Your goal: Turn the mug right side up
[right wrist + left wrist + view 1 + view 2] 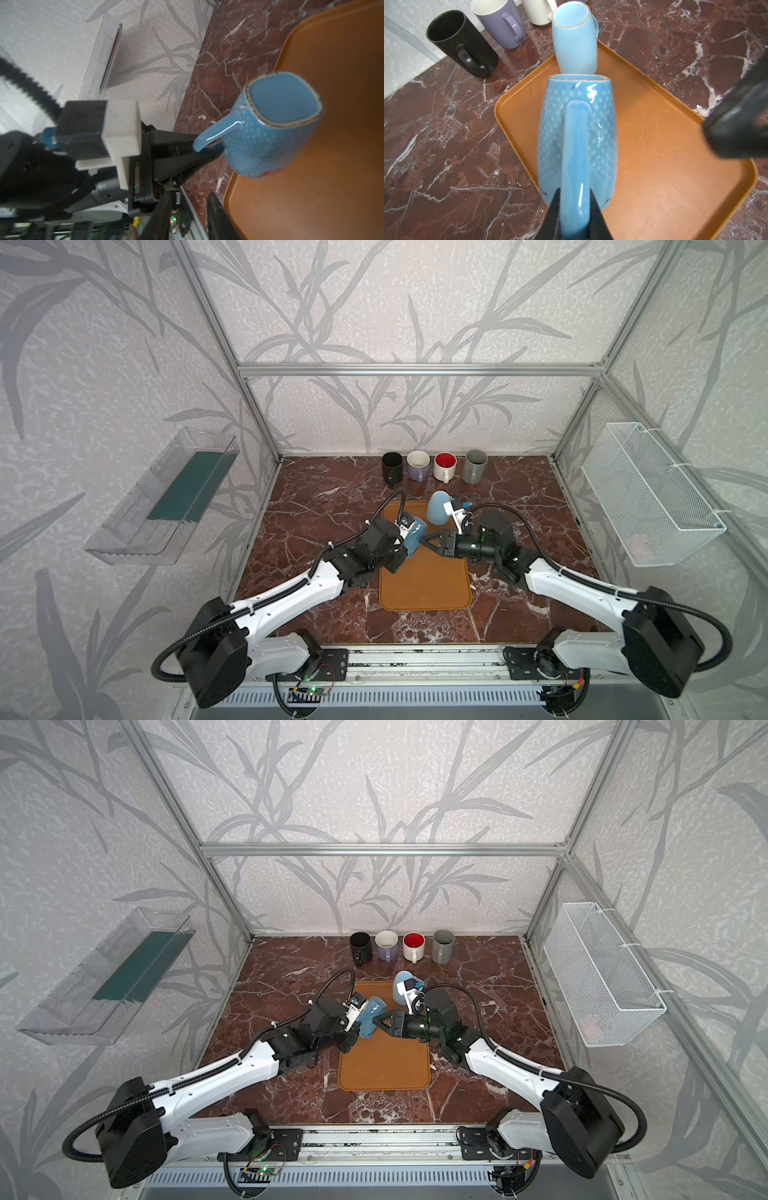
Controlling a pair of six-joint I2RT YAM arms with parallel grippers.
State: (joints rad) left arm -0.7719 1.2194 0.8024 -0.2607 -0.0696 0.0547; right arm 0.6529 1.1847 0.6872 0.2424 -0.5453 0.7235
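Left hand clenched on the handle of the dotted blue mug, which is tilted over the orange tray. Right hand released, empty, just right of the mug.

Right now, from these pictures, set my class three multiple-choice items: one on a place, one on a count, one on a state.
1. Where is the dotted blue mug?
A. In a drawer
B. Under a cloth
C. Over the orange tray

2. How many mugs stand in the row by the back wall?
A. Two
B. Four
C. Six

3. How do the left gripper's jaws stand?
A. Shut on the mug's handle
B. Wide open, empty
C. Shut, holding nothing

Answers:
1 C, as both wrist views show the tray beneath it.
2 B, counting black mug, lilac mug, red-lined mug and grey mug.
3 A, as the left wrist view shows them pinching the handle.
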